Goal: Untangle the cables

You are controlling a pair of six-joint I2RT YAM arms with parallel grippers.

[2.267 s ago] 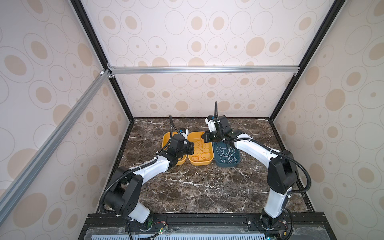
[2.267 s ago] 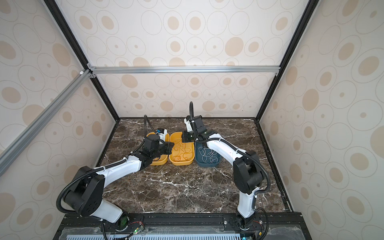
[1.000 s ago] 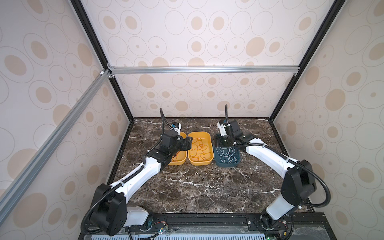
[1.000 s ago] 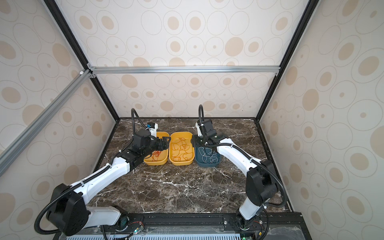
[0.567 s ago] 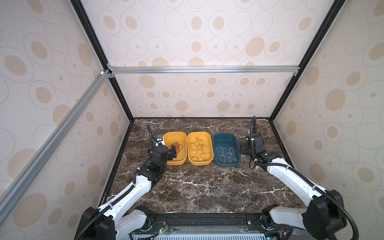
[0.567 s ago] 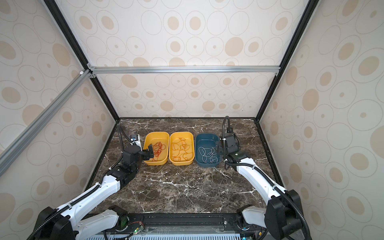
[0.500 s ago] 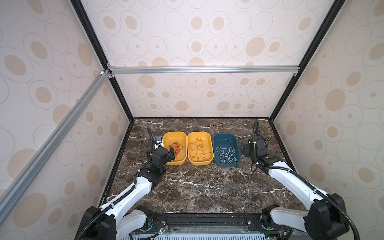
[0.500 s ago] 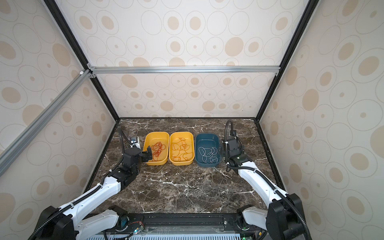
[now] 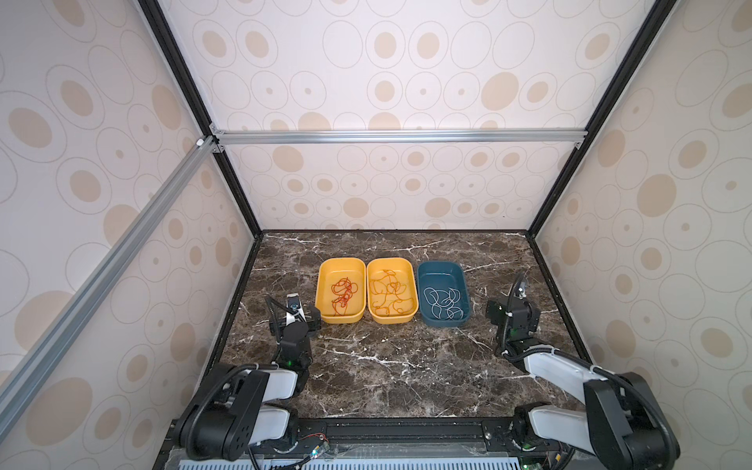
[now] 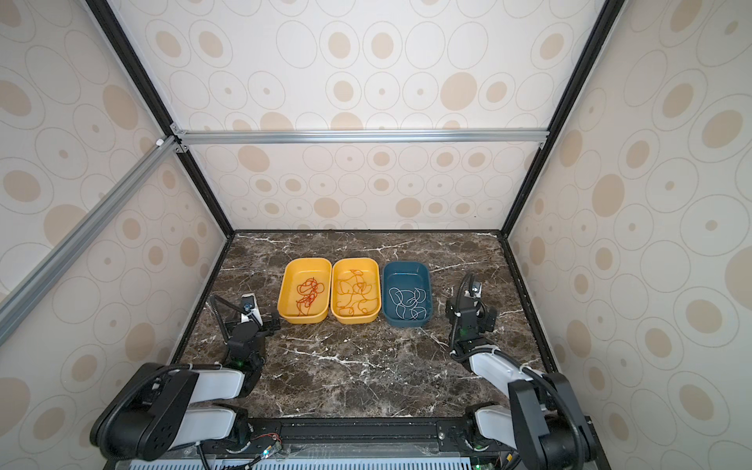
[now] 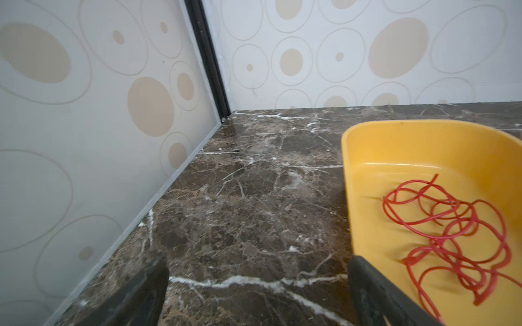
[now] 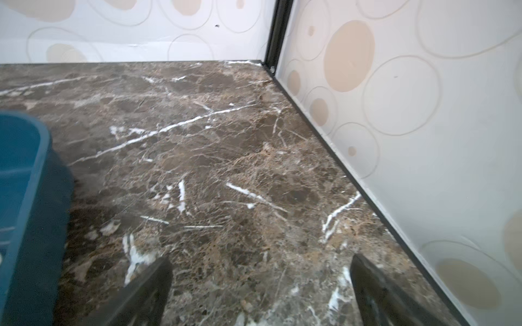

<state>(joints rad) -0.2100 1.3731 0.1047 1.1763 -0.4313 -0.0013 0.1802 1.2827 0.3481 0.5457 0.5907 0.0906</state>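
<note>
Three trays stand side by side in a row toward the back of the dark marble surface [image 9: 386,366], and each holds a single cable lying loose, apart from the other two. The red cable [image 9: 343,296] sits curled in a small bunch in the left yellow tray [image 9: 341,263]. The orange cable [image 9: 391,294] spreads in wider loops across the middle yellow tray [image 9: 391,262], and the white cable [image 9: 444,302] loops over the floor of the blue tray [image 9: 441,266]. The two yellow trays stand tight together along their long sides, and the blue tray stands just beside them across a narrow gap. The left end effector [image 11: 257,262] is low over the surface just to the left of the left yellow tray, its jaws spread wide with nothing between them. In the left wrist view one jaw overlaps the tray's near corner, and whether it touches cannot be told. The right end effector [image 12: 261,261] is to the right of the blue tray, near it but apart, its jaws likewise wide open and empty over bare marble.
</note>
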